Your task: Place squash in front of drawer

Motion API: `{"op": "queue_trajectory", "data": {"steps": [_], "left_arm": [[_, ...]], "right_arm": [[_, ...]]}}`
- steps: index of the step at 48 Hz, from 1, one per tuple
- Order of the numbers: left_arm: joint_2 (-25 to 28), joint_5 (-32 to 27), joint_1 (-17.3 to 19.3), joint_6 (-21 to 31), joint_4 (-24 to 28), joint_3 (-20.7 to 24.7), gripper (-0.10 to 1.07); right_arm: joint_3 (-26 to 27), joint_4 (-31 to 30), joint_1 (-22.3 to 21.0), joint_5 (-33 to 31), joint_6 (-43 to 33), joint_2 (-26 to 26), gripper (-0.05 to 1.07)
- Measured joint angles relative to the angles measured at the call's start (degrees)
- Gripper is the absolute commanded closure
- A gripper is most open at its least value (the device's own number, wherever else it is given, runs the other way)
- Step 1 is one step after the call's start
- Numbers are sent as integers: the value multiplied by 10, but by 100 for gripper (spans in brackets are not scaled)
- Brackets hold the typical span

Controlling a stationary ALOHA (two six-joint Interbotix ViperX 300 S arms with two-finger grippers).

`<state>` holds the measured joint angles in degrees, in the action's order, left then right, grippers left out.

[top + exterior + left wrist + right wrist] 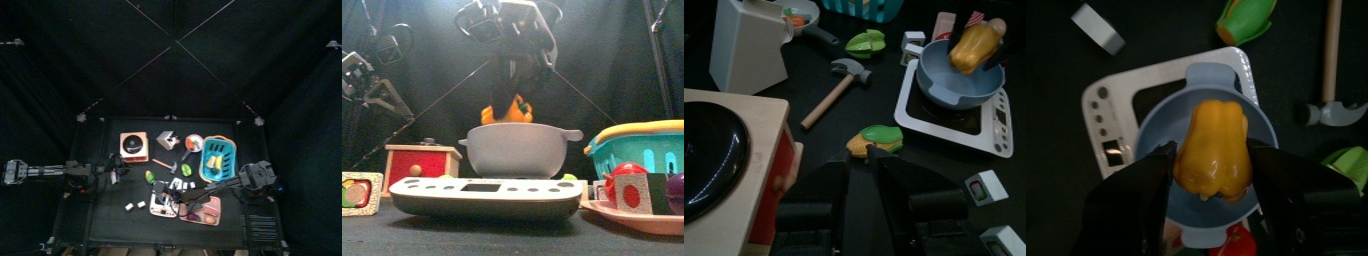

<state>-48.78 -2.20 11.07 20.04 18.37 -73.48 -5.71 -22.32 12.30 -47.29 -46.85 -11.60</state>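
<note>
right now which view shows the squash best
Right wrist view: the squash fills the middle, held just above the pot. Left wrist view shows it small; front view only its top above the rim; top view, barely.

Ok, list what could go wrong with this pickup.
1. The orange-yellow toy squash is held just above the grey-blue pot; the right hand could catch the rim and drag the pot off the white toy stove.
2. The rounded squash might slip in the grip.

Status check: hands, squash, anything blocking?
Right hand holding the squash. Squash just above the pot on the cooktop. Left hand resting clear.
</note>
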Motion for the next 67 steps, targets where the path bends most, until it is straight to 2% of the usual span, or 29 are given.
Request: {"op": "queue_trajectory", "data": {"steps": [7, 12, 18, 28, 34, 39, 45, 56, 60, 67], "left_arm": [[0, 0, 0, 0, -2, 0, 32], [-1, 0, 0, 0, -2, -1, 32], [0, 0, -1, 0, -2, 0, 32], [0, 0, -1, 0, -3, -1, 32], [0, 0, -1, 0, -3, -3, 32], [-1, 0, -1, 1, -3, -4, 32], [0, 0, -2, 2, -3, -4, 32], [0, 0, -2, 2, -12, -4, 32], [0, 0, -2, 2, -15, -4, 32], [-1, 0, -2, 3, -15, -7, 32]], "right_arm": [[-40, 18, -1, 68, -45, 36, 26], [-84, 31, -5, 148, -89, 68, 26], [-163, 46, -22, 290, -147, 104, 26], [-301, 57, -63, 574, -203, 149, 26], [-352, 55, -70, 672, -204, 166, 26], [-376, 55, -61, 685, -205, 180, 26], [-390, 72, -35, 660, -206, 200, 26], [-394, 147, 33, 531, -206, 229, 26], [-390, 165, 42, 486, -206, 231, 26], [-380, 160, 39, 440, -206, 232, 26]]}}
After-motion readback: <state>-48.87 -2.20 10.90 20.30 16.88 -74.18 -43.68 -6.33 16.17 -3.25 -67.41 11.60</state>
